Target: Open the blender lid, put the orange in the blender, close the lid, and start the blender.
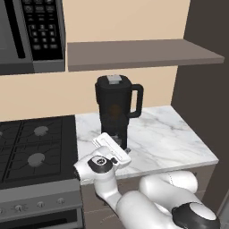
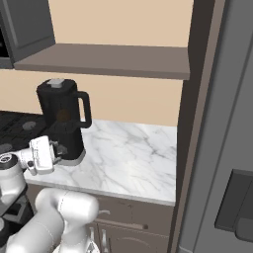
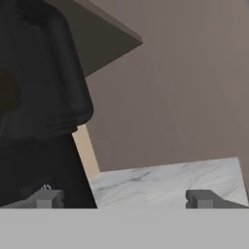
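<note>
The black blender (image 1: pixel 117 112) stands at the back left of the marble counter (image 1: pixel 174 138), its loop handle to the right. The blender lid (image 1: pixel 114 81) lies flat on the jar, grey plug at its centre. A dim orange-brown blot, the orange (image 1: pixel 115 110), shows through the dark jar wall; it is also faint in the right base view, orange (image 2: pixel 63 115). My gripper (image 1: pixel 125 148) is low in front of the blender's base (image 2: pixel 69 143), pointing at it. In the hand view the gripper (image 3: pixel 124 199) is open, fingertips (image 3: pixel 44 198) far apart, with the blender (image 3: pixel 39 112) filling the left.
A gas stove (image 1: pixel 36 147) adjoins the counter on the left, with a microwave (image 1: pixel 31 31) above it. A brown shelf (image 1: pixel 143 53) hangs over the blender. A tall dark cabinet side (image 1: pixel 201 80) bounds the counter on the right, next to a grey fridge (image 2: pixel 232 148).
</note>
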